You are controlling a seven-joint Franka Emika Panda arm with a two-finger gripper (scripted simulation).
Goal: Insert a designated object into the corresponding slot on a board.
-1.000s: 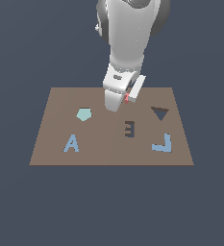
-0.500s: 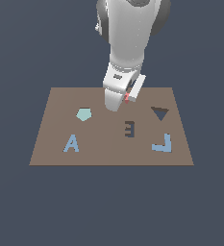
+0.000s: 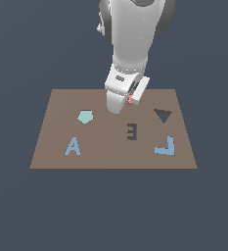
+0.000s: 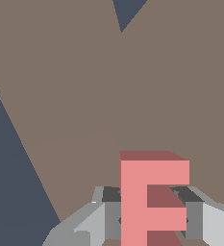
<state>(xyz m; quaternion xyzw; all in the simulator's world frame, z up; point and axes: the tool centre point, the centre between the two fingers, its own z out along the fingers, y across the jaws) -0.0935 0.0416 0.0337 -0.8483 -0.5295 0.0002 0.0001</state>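
In the wrist view the designated object, a red-pink flat piece with prongs, sits between my two grey fingers, and my gripper is shut on it. The exterior view shows only a sliver of that piece beside my gripper, which hangs over the far middle of the brown board. The slot, a dark E-shaped cutout, lies on the board nearer the camera than the gripper and slightly toward the exterior view's right.
On the board are a teal pentagon, a blue A, a blue L and a dark triangular cutout. The arm's white body rises above the board's far edge.
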